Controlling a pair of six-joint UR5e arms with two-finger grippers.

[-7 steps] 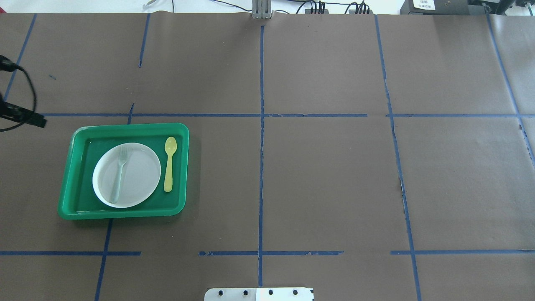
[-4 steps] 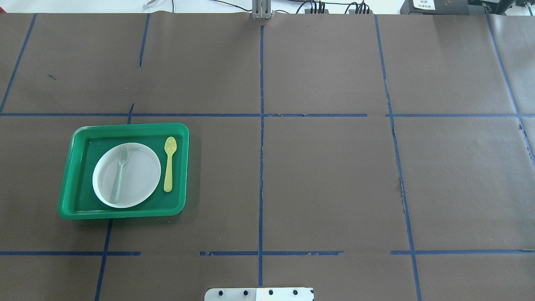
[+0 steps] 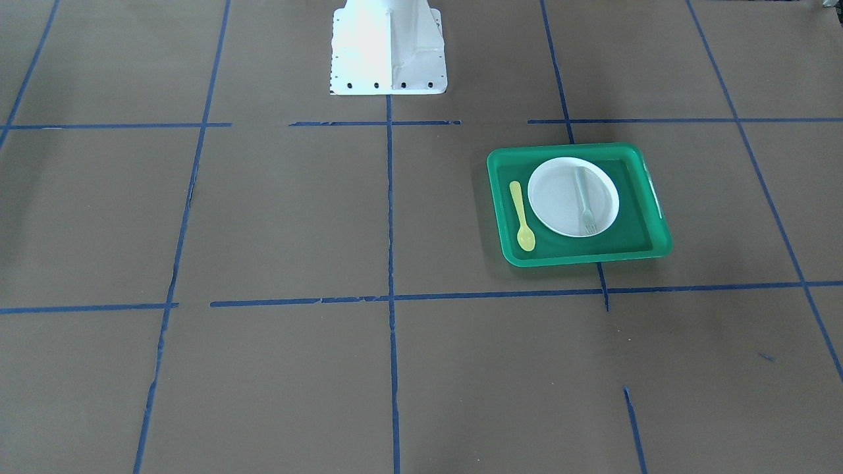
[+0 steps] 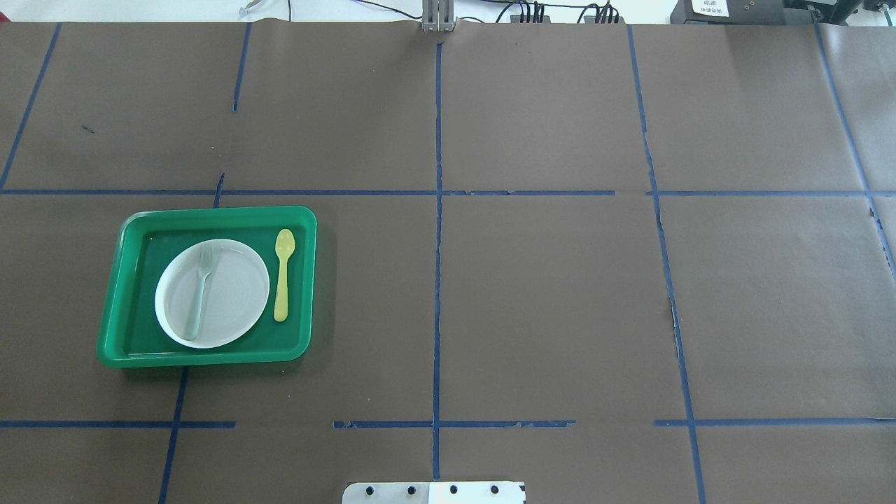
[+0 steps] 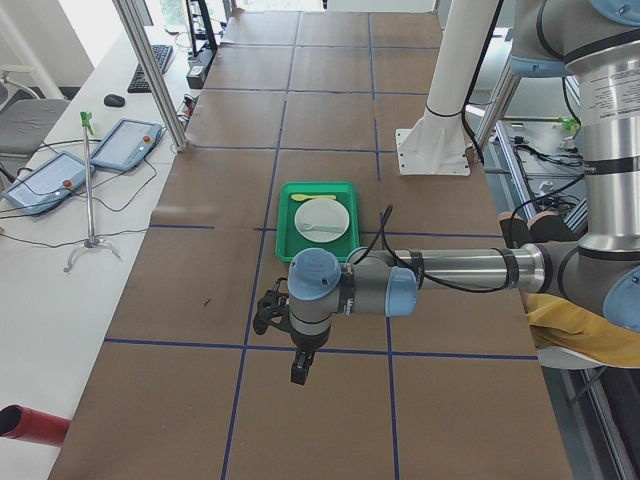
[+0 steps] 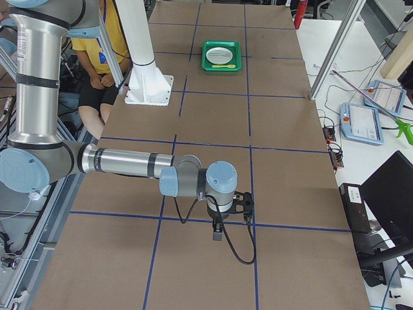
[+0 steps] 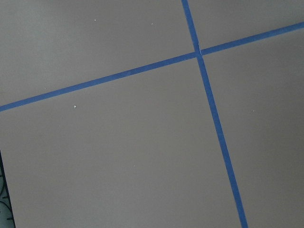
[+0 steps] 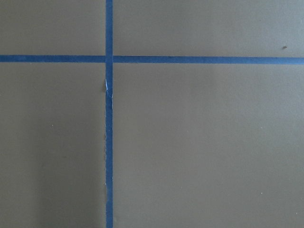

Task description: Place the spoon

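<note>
The left gripper (image 5: pixel 299 368) hangs at the end of the near arm in the left side view, fingers pointing down over the brown paper-covered table (image 4: pixel 560 294), close to a blue tape line (image 4: pixel 437 280). It shows in that view alone, so whether its jaws are spread or closed cannot be told. Its wrist camera sees only paper and two crossing tape lines. The right gripper (image 6: pixel 217 232) hangs the same way over the table's opposite end, seen only from the right side, and its jaw state cannot be told either. Both grippers are well apart from the green tray (image 4: pixel 210 217), which sits on the robot's left half of the table. Inside the tray, the pale-yellow spoon (image 4: pixel 283 274) lies flat on the tray floor, between the white plate (image 4: pixel 238 280) and the tray wall nearer the table's middle, just beside the plate with a narrow gap, its bowl pointing away from the robot. A grey-green fork (image 4: pixel 199 290) lies on the plate, tines also pointing away. The robot's white base (image 3: pixel 388 46) stands at the table's near edge.
</note>
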